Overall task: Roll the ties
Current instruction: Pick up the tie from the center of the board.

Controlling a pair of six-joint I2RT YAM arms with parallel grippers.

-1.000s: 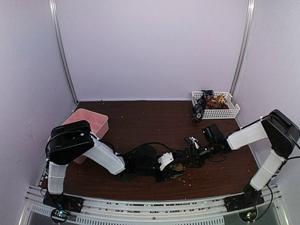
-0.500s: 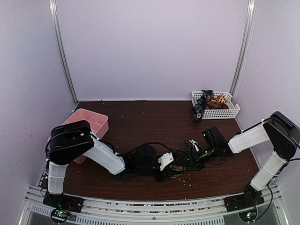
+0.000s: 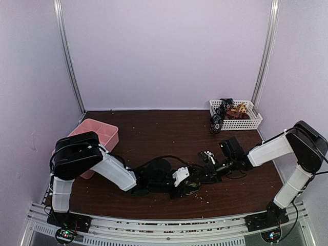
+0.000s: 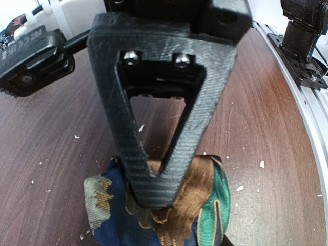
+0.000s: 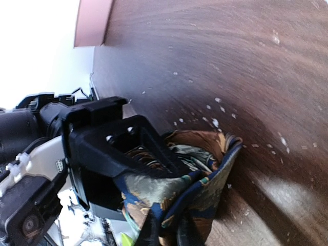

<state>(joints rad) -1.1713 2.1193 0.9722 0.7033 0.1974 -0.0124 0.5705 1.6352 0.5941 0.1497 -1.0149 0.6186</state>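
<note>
A tie (image 4: 169, 218) with a dark blue, brown and green pattern lies as a small coil on the brown table (image 3: 154, 138), near its front middle. My left gripper (image 4: 156, 205) is shut on this coil; one black triangular finger (image 4: 154, 128) presses on its top and the other finger is hidden. From the top view the coil (image 3: 192, 186) sits between both grippers. My right gripper (image 5: 169, 237) comes in from the right and is shut on the coil's outer fold (image 5: 205, 195). More ties (image 3: 224, 111) lie bunched in the white basket.
A white basket (image 3: 246, 123) stands at the back right, with one tie hanging over its left rim. A pink box (image 3: 97, 134) sits at the left edge. Pale crumbs (image 4: 262, 164) are scattered over the table. The metal rail (image 3: 164, 225) runs along the front.
My right gripper's jaws have gone from wide open to shut on the coil's outer fold, and the arm has edged closer. The left gripper keeps its hold unmoved.
</note>
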